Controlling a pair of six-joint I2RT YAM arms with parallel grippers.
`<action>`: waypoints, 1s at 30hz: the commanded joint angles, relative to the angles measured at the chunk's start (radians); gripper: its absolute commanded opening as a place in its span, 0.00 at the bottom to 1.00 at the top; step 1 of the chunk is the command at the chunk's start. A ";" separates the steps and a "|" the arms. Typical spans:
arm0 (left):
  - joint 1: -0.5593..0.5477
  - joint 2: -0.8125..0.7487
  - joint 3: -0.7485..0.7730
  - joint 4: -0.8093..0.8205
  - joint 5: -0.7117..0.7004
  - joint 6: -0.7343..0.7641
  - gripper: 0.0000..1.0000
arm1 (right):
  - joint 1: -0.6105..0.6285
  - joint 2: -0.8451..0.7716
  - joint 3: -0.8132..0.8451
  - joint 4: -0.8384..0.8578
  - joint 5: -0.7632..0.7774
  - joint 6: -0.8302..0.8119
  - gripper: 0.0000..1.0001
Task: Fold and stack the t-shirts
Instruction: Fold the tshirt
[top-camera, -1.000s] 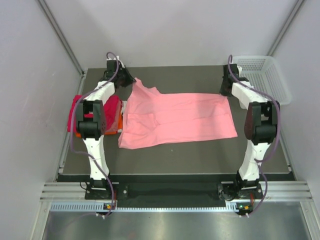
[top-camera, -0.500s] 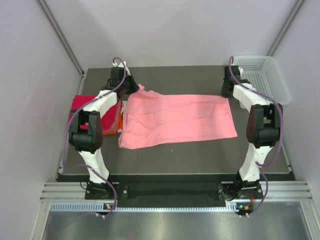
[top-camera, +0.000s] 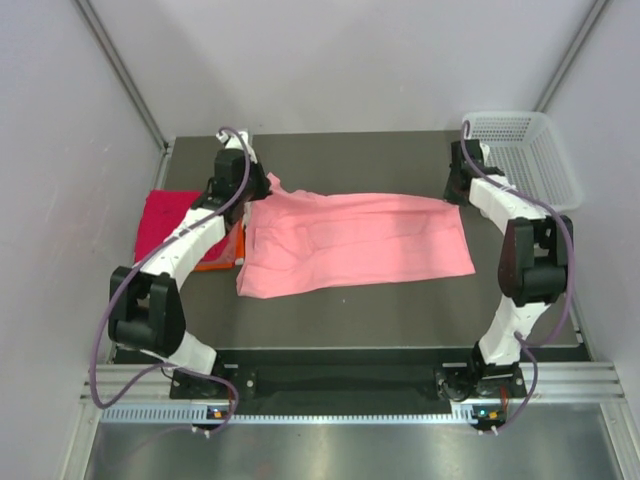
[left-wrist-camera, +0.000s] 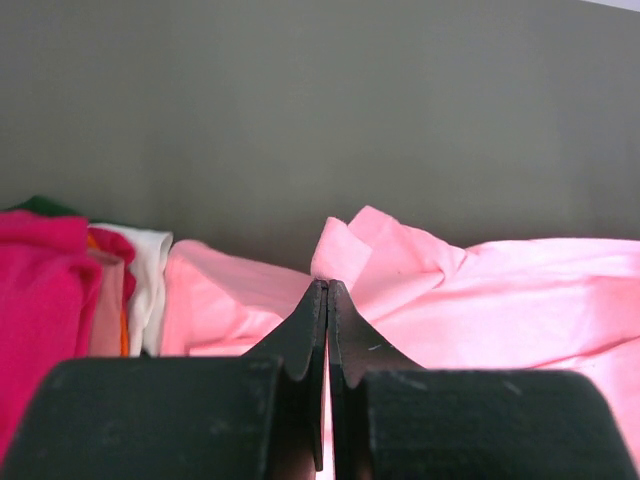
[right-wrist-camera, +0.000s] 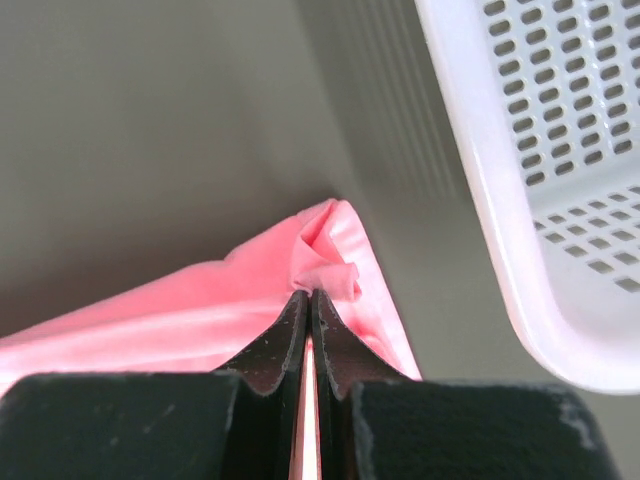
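Observation:
A light salmon-pink t-shirt (top-camera: 350, 240) lies spread across the middle of the dark table (top-camera: 400, 310). My left gripper (top-camera: 262, 188) is shut on its far left corner; the left wrist view shows pink cloth (left-wrist-camera: 470, 300) pinched at the closed fingertips (left-wrist-camera: 327, 286). My right gripper (top-camera: 453, 194) is shut on the far right corner, where a crumpled bit of cloth (right-wrist-camera: 325, 250) bunches at the tips (right-wrist-camera: 308, 293). Folded magenta-red (top-camera: 165, 218) and orange (top-camera: 214, 263) t-shirts sit stacked at the table's left edge, also seen in the left wrist view (left-wrist-camera: 40, 290).
A white plastic mesh basket (top-camera: 528, 150) stands at the far right corner, close beside the right gripper (right-wrist-camera: 560, 190). Grey walls close in the back and both sides. The left arm's elbow (top-camera: 145, 310) hangs over the near left of the table.
The left gripper has carried the shirt's far left corner up and toward me, and the left elbow has swung out to the near left. The right gripper shifted only slightly.

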 joint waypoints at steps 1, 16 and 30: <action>-0.023 -0.086 -0.049 0.031 -0.063 0.027 0.00 | -0.006 -0.097 -0.027 0.030 0.032 0.011 0.00; -0.120 -0.356 -0.338 -0.075 -0.160 -0.033 0.00 | -0.009 -0.240 -0.272 0.116 0.082 0.073 0.00; -0.152 -0.669 -0.670 -0.054 -0.074 -0.281 0.49 | 0.049 -0.542 -0.611 0.371 0.269 0.228 0.62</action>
